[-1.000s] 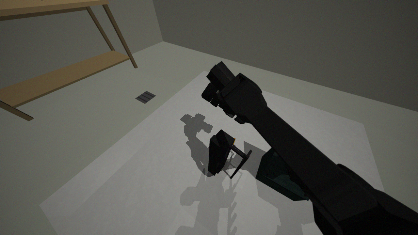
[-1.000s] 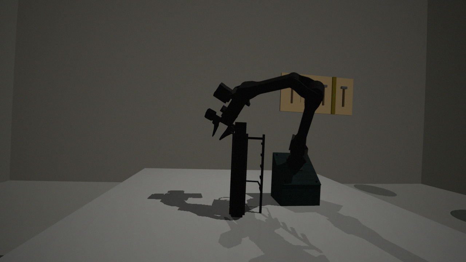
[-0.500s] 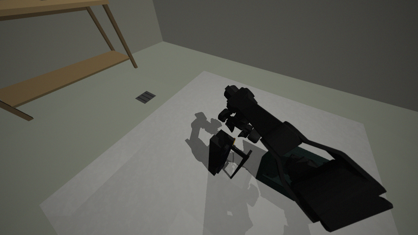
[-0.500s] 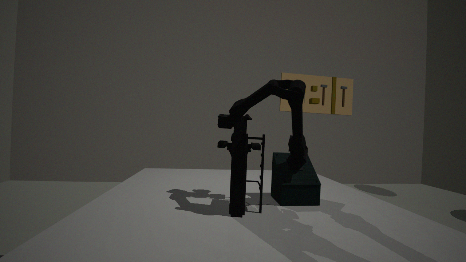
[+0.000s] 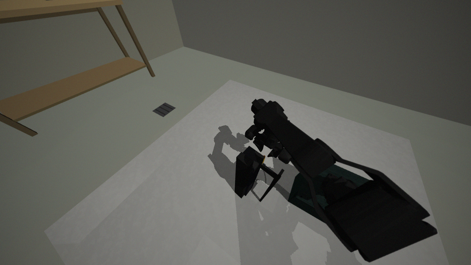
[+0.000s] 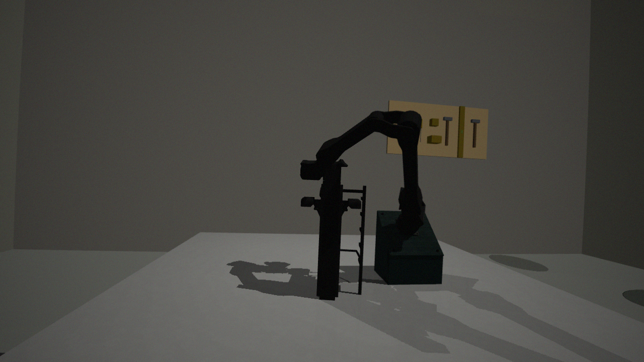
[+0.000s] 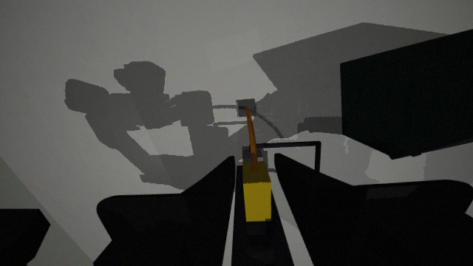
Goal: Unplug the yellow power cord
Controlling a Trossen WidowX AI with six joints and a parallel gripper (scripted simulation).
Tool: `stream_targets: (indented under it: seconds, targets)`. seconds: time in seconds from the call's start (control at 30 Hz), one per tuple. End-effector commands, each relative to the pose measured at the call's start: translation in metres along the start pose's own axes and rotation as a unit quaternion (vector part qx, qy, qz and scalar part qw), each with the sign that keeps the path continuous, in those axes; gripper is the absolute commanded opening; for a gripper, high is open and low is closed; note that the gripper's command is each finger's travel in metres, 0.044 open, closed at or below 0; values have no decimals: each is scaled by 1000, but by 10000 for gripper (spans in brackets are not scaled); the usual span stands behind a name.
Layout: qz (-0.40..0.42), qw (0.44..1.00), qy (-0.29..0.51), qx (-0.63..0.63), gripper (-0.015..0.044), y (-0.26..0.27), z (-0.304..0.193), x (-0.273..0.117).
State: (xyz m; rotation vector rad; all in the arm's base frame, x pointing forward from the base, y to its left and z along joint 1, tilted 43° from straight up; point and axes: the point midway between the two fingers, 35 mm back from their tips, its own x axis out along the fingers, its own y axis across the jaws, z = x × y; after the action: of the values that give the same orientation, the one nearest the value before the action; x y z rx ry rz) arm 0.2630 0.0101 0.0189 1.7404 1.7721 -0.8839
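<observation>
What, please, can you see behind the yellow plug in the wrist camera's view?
Behind the yellow block-shaped plug, an orange cord arcs away to a small grey box. The dark upright power strip under the plug hides its prongs. The tool straddles it, open.

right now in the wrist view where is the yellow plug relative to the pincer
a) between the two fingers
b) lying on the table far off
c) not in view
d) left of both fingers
a, the yellow plug sits in the gap of the pincer, a sliver of space on each side, its orange cord running on ahead.
</observation>
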Motion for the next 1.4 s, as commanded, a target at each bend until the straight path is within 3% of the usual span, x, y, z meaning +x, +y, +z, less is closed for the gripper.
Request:
stream_targets:
  seconds: [0.0, 1.1, 1.23, 1.37]
  targets:
    - [3, 1000, 2, 0, 160, 0, -9, -1]
    - [3, 1000, 3, 0, 160, -1, -33, 11]
    - [3, 1000, 0, -3, 55, -1, -33, 8]
    - [3, 1000, 0, -3, 28, -1, -33, 8]
